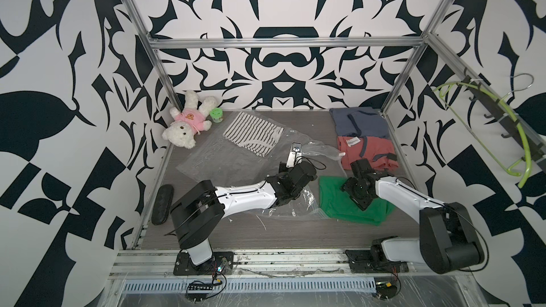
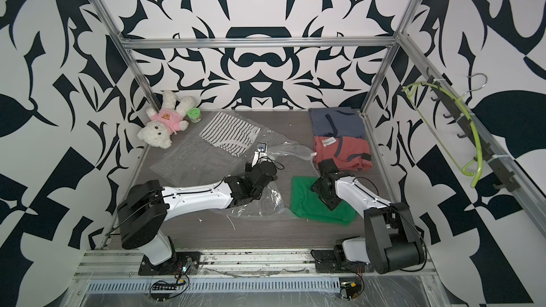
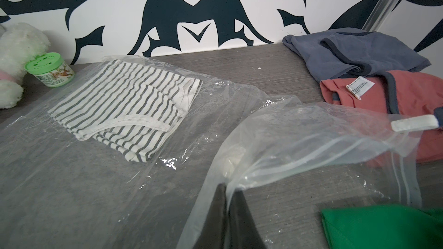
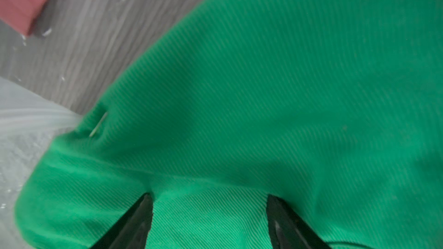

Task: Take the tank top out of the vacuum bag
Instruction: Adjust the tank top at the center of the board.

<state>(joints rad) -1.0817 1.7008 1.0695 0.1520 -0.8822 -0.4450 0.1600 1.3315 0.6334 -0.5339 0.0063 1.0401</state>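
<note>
The vacuum bag [image 1: 212, 160] [image 3: 311, 140] lies flat across the middle of the table, clear and crinkly. My left gripper [image 3: 229, 188] [image 1: 294, 155] is shut on its zip-seal edge and holds that edge up, so the mouth gapes. A green tank top [image 1: 339, 208] [image 3: 383, 226] [image 4: 263, 92] lies folded on the table just outside the mouth, at the right. My right gripper [image 4: 209, 196] stands open on it, both fingertips pressing into the cloth. In both top views its fingers are hidden under the wrist. A striped tank top [image 1: 251, 134] [image 3: 124, 101] lies under the plastic at the far end.
A blue garment [image 1: 359, 124] and a red garment [image 1: 369, 150] lie at the back right. A teddy bear [image 1: 186, 125] and a green jar [image 1: 216, 115] sit at the back left. A black oblong pad [image 1: 162, 203] lies front left. A green hanger [image 1: 487, 131] hangs on the right rail.
</note>
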